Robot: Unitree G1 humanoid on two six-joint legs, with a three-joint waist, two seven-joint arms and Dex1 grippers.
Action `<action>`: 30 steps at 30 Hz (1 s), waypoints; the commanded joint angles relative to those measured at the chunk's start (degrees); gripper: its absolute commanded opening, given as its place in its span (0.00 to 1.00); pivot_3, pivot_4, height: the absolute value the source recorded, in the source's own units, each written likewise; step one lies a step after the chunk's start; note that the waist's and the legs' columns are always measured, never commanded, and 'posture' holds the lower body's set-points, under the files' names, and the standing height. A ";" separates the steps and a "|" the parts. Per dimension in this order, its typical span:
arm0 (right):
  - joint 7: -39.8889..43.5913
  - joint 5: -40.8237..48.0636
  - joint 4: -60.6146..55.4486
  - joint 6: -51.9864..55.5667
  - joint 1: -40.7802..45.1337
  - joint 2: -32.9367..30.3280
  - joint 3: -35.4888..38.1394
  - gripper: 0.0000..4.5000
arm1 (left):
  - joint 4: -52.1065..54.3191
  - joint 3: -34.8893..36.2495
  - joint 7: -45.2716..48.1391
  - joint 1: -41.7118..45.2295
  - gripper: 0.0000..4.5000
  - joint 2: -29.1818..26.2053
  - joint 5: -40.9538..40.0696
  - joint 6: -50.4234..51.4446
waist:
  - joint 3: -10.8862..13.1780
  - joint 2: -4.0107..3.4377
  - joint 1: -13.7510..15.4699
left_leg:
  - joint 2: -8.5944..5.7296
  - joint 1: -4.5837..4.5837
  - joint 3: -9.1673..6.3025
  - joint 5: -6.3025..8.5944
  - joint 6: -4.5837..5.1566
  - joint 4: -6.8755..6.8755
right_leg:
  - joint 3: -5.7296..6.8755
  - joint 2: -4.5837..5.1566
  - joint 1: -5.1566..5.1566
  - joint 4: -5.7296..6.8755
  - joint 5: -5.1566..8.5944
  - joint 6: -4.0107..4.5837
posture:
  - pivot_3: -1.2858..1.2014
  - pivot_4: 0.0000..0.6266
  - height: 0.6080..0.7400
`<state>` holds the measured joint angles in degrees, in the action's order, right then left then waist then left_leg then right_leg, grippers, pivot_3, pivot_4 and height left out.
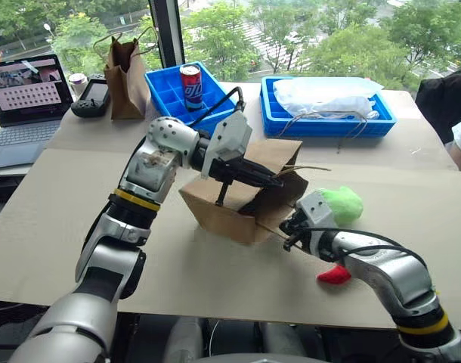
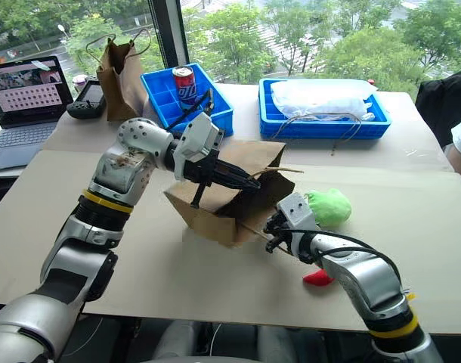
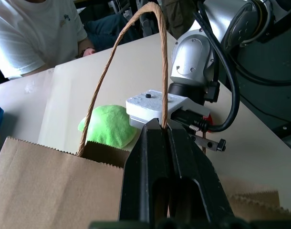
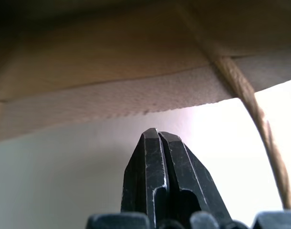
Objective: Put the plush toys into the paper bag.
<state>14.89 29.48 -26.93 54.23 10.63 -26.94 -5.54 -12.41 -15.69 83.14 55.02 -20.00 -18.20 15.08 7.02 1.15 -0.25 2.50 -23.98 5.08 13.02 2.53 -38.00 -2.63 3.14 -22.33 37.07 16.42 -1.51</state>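
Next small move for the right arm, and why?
Probably keep the right gripper shut and move it up toward the bag's mouth. It is shut and empty beside the bag's mouth; the left gripper pinches a handle, and both toys, including the red one, lie outside.

The paper bag (image 1: 238, 200) lies on the table (image 1: 57, 227), both plush toys (image 1: 342, 203) to its right.

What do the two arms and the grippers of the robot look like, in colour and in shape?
Both arms have rounded silver-grey metal shells, with black joints and a yellow band before the wrist. Black cables loop outside the wrists. The left gripper and the right gripper each sit on a white block and have two slim black fingers tapering to a point.
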 commanded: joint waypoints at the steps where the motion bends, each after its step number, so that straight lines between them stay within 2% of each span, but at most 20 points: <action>1: -1.94 -4.01 -0.11 2.03 -0.90 -3.52 1.81 0.01 | 3.85 -0.64 -3.17 -1.58 0.00 1.49 -0.40 2.56 | -0.01 -0.06 0.33 | 0.00 -0.03 0.01 0.00 0.00 0.00 | 0.00 0.06 -0.01 0.00 0.00 -0.01 | 0.52 0.24 0.96; 4: -0.83 -3.44 -2.79 3.63 -0.69 -4.63 1.64 0.01 | 4.65 -1.72 -5.20 -2.87 0.00 3.14 0.25 3.34 | -0.01 -0.05 0.56 | -0.10 -0.12 0.02 0.00 0.00 -0.01 | 0.02 0.22 0.01 -0.02 0.01 -0.11 | 0.52 0.24 0.96; 10: -0.60 6.48 -11.92 10.14 -4.53 0.61 12.22 0.01 | 4.61 -2.91 -6.73 -4.95 0.00 4.38 0.81 2.86 | -0.01 -0.06 0.74 | -0.10 -0.13 -0.07 0.00 0.01 -0.01 | 0.04 0.13 0.00 -0.08 0.01 -0.10 | 0.52 0.24 0.96; 14: 0.86 10.73 -20.23 14.69 -9.65 -2.60 17.53 0.01 | 3.86 -2.46 -7.51 -4.96 0.00 4.22 0.92 2.50 | -0.01 -0.08 0.63 | -0.05 -0.12 -0.09 0.00 0.01 0.00 | 0.03 0.12 0.01 -0.07 0.01 -0.09 | 0.52 0.24 0.96; 19: 1.42 15.99 -24.73 16.33 -11.27 -3.84 23.89 0.01 | 3.95 -2.21 -7.36 -5.13 0.00 3.81 0.62 2.45 | -0.01 -0.08 0.49 | -0.07 -0.08 -0.10 0.00 0.01 -0.01 | 0.00 0.14 0.07 -0.10 0.02 -0.10 | 0.52 0.24 0.96; 23: -0.09 14.28 -21.79 10.73 -7.99 -0.87 22.58 0.01 | 4.51 -2.11 -7.17 -5.03 0.00 3.89 -0.19 3.41 | -0.01 -0.07 0.03 | -0.07 -0.05 -0.12 0.00 0.01 -0.01 | 0.00 0.09 0.08 -0.09 0.02 -0.09 | 0.52 0.24 0.96; 30: 1.24 1.07 -5.30 -3.31 -0.13 2.43 7.32 0.01 | 4.98 -0.82 -6.63 -2.70 0.00 3.23 -1.80 5.21 | -0.01 -0.08 -0.49 | -0.28 -0.01 -0.15 -0.02 0.02 0.00 | -0.08 0.10 0.05 -0.05 0.02 -0.10 | 0.52 0.24 0.96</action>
<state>15.00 33.74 -34.93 56.51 8.57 -25.13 4.25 -9.46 -18.56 76.13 50.09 -16.57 -18.32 19.99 7.00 1.07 -0.74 2.20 -24.00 4.92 12.99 2.56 -38.00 -2.71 3.24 -22.28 37.02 16.44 -1.61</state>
